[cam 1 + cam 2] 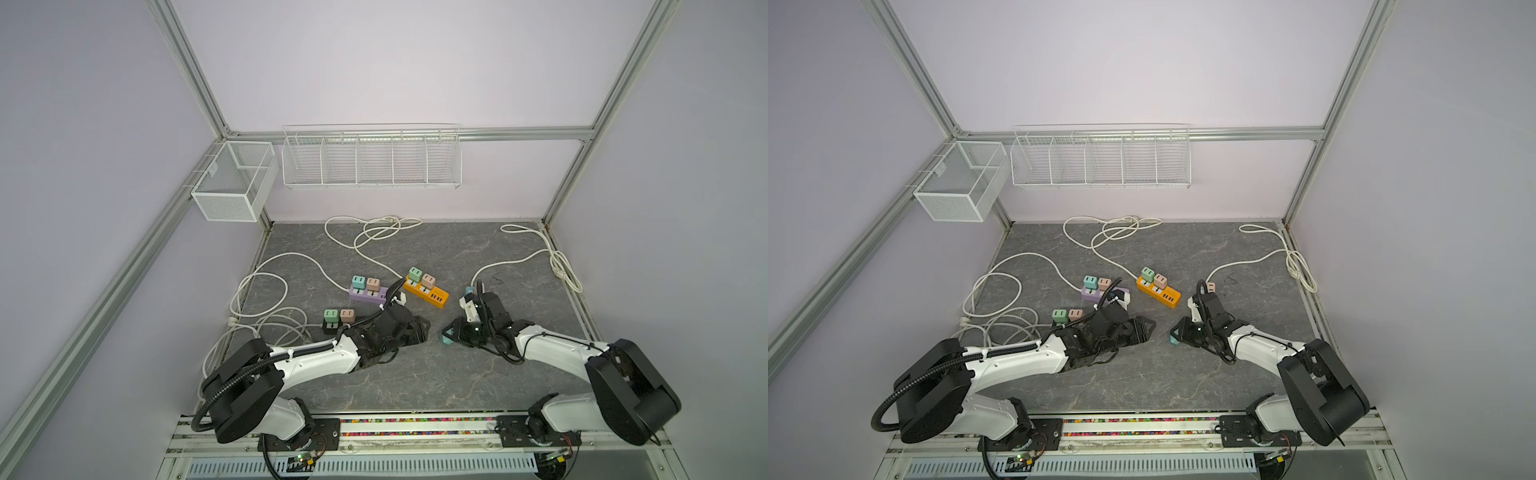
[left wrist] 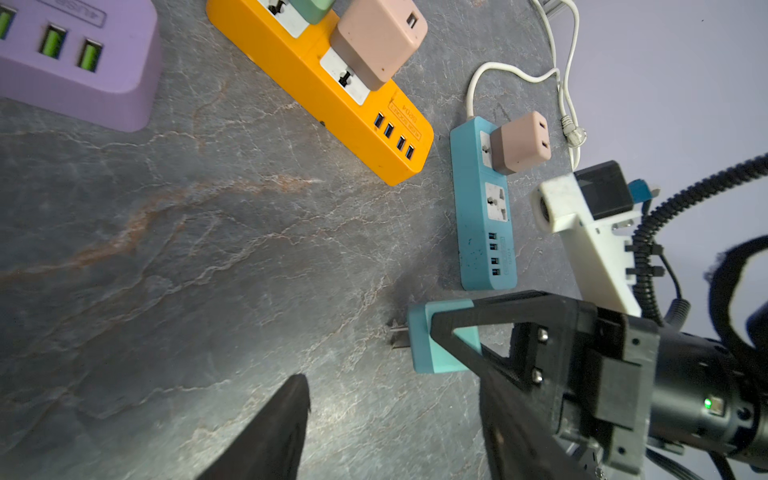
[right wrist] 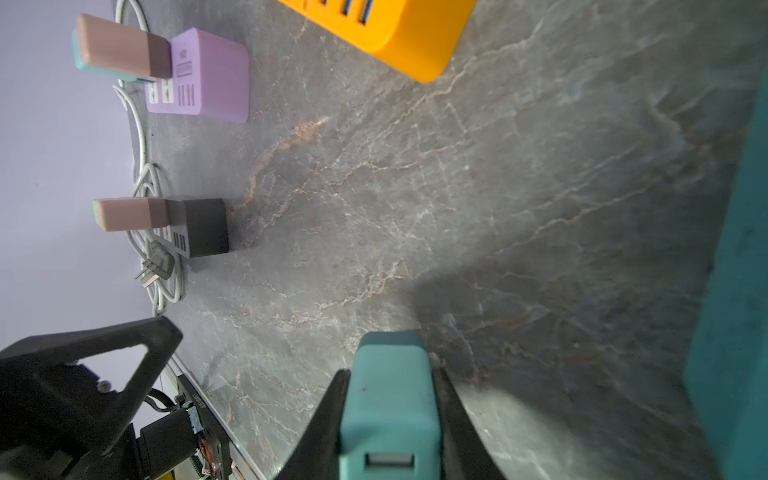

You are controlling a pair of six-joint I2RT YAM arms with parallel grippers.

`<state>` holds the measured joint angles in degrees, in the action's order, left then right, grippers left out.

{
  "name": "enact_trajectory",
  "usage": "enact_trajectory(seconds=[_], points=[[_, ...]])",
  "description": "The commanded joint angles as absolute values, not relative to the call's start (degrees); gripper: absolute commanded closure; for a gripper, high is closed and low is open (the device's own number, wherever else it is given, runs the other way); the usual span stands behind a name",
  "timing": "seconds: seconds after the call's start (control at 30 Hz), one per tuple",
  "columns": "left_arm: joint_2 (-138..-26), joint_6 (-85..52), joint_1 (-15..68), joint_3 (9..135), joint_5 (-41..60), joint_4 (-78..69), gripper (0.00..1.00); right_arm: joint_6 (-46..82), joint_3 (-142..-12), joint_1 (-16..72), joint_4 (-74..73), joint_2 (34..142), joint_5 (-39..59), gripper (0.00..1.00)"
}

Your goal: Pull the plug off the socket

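R hand point(image 3: 392, 372) is shut tight on the small teal square plug point(image 3: 390, 415), w/ 1 black finger on each side. The plug is out of its socket. In the L wrist view its 2 metal pins point(image 2: 397, 334) are bare & point away from the R hand. The plug is low over the dark grey stone-look counter point(image 1: 415, 382); can't tell if it touches. It is near the short end of the long blue power strip point(image 2: 467, 232) but apart from it. On that strip 1 white socket point(image 2: 496, 203) shows its bare face. A pink square plug point(image 2: 521, 143) sits in the next socket, nearer the strip's white cord point(image 2: 478, 79).

L hand point(image 1: 417, 328) is low over the counter & faces the R hand, w/ a small gap between the 2. Its fingers stand apart & hold nothing. Both black fingers show in its own wrist view.

In both top views the orange power strip point(image 1: 428, 293) lies farther back, behind the 2 hands, w/ 1 green & 1 pink plug in it. The purple power strip point(image 1: 368, 296) holds 1 teal & 1 pink plug. The small black power strip point(image 1: 330, 328), just beside the L arm, holds 1 green & 1 pink plug.
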<state>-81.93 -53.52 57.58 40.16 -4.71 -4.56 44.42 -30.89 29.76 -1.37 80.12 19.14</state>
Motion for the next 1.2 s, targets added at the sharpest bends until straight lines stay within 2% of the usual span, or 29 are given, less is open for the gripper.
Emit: enact_trajectory(seconds=[0.0, 0.13, 0.37, 0.5, 0.6, 0.73, 1.17], points=[[-81.8, -53.6, 57.4, 41.2, -5.2, -3.6, 0.32, 45.1, -32.4, 30.4, -3.0, 82.5, 19.2, 0.82], [-82.0, -53.3, 57.4, 41.5, -5.1, -4.0, 0.31, 45.3, -32.6, 30.7, -3.9, 84.6, 18.8, 0.81], [-81.8, -52.7, 57.4, 41.9, -5.1, -3.6, 0.26, 44.8, -32.6, 30.9, -1.9, 85.3, 17.2, 0.73], [-81.5, -52.7, 57.4, 41.9, -5.3, -3.6, 0.24, 44.1, -32.7, 30.9, 0.0, 83.5, 15.8, 0.65], [-81.5, -52.5, 57.4, 42.1, -5.2, -3.5, 0.23, 43.0, -33.3, 30.9, 2.1, 82.0, 14.7, 0.51], [-81.6, -52.3, 57.4, 42.8, -5.3, -3.0, 0.23, 41.6, -34.5, 30.9, 5.4, 80.4, 13.0, 0.4], [-84.9, -52.1, 57.4, 47.9, -3.1, -2.5, 0.22, 34.6, -41.8, 29.6, 21.0, 71.0, 5.2, 0.21]])
